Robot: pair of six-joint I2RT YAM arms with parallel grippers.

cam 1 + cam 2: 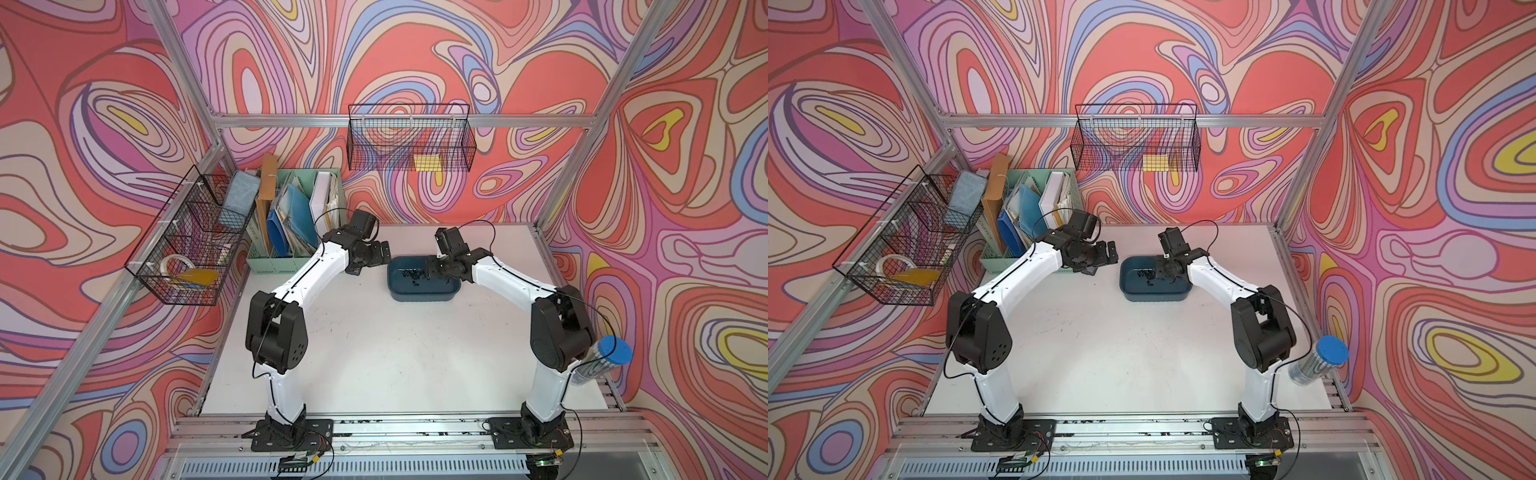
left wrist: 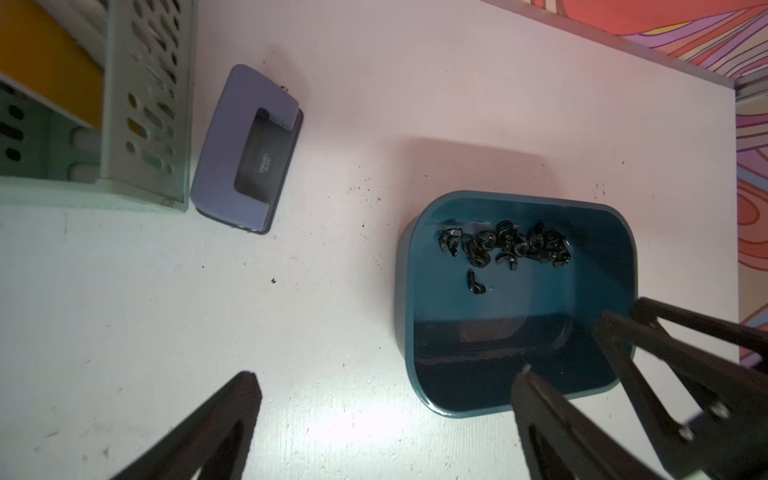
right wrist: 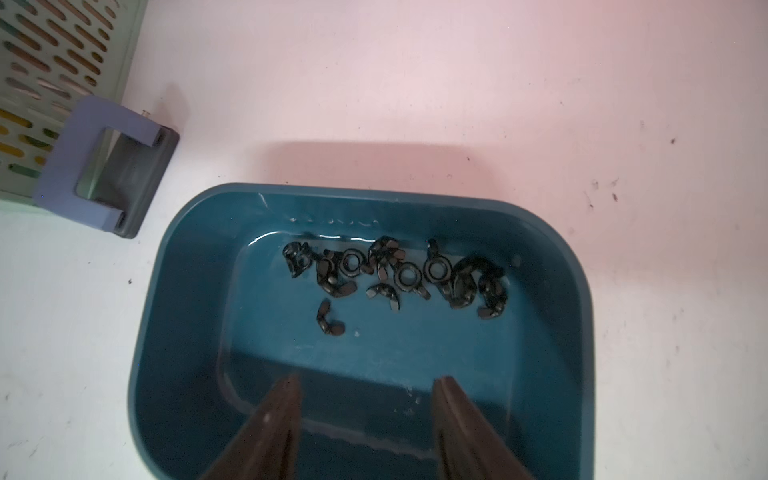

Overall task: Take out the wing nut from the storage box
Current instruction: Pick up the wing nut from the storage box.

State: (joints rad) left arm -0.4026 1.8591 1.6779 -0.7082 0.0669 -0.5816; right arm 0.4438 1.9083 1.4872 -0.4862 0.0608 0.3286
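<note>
The storage box (image 1: 424, 296) is a dark blue-green tub. It sits on the white worktop (image 1: 395, 353), towards the back, between the two arms.

Inside it lie lots of small black wing nuts (image 3: 395, 274). They are bunched in a row along one side of the box floor. One wing nut (image 3: 329, 320) lies by itself, just beside the row.

The right hand (image 3: 368, 380) hovers above the box, across from the nuts. Its two fingers stand partly apart, with nothing between them. It does not touch any nut. The fingertips do not touch the box floor.

The left hand (image 2: 386, 376) hangs over the worktop, right next to the box. Its fingers are spread very wide and hold nothing. One finger (image 2: 552, 415) is over the edge of the box.

A purple-blue hole punch (image 2: 232, 153) lies flat on the worktop. It is just beside the green file organiser (image 2: 145, 104) and apart from the box.
</note>
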